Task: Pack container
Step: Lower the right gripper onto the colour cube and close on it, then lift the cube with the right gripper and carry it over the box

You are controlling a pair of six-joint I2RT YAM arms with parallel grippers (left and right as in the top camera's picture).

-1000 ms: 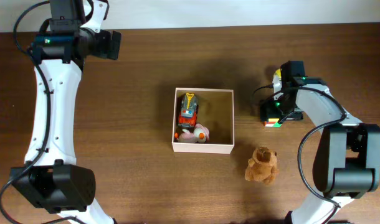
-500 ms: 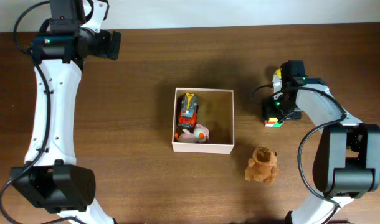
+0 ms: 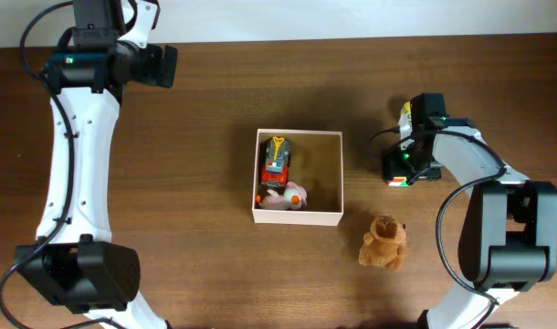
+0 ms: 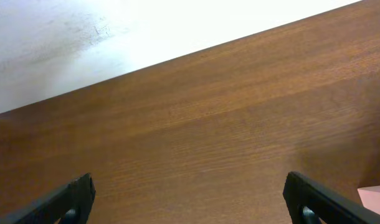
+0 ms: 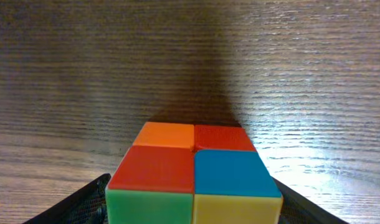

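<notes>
Brown wood covered the whole table point(image 3: 196, 228), with a white wall point(image 4: 65, 37) behind its far edge. Nearest the arm bases, a bear point(image 3: 384, 242) lay on the bare wood, just outside the box's near right corner, not yet packed and likely within the right arm's reach.

Beyond it, the box point(image 3: 297, 217) sat at the table's middle, open side up. A toy truck point(image 3: 276, 163) and a small pink toy point(image 3: 284, 196) were crowded along its left wall. Its right half was free, which I judged left room for more.

Right of the box and well apart from it, the right gripper point(image 5: 191, 206) hung low over a cube point(image 5: 195, 171) resting on the wood. One finger stood on either side of the cube, set as if to lift it. Whether they pressed on it I could not tell.

Farthest off, at the back left corner, the left gripper point(image 4: 189, 196) hovered with jaws spread wide and nothing between them. It was apparently parked there to stay out of the way.
</notes>
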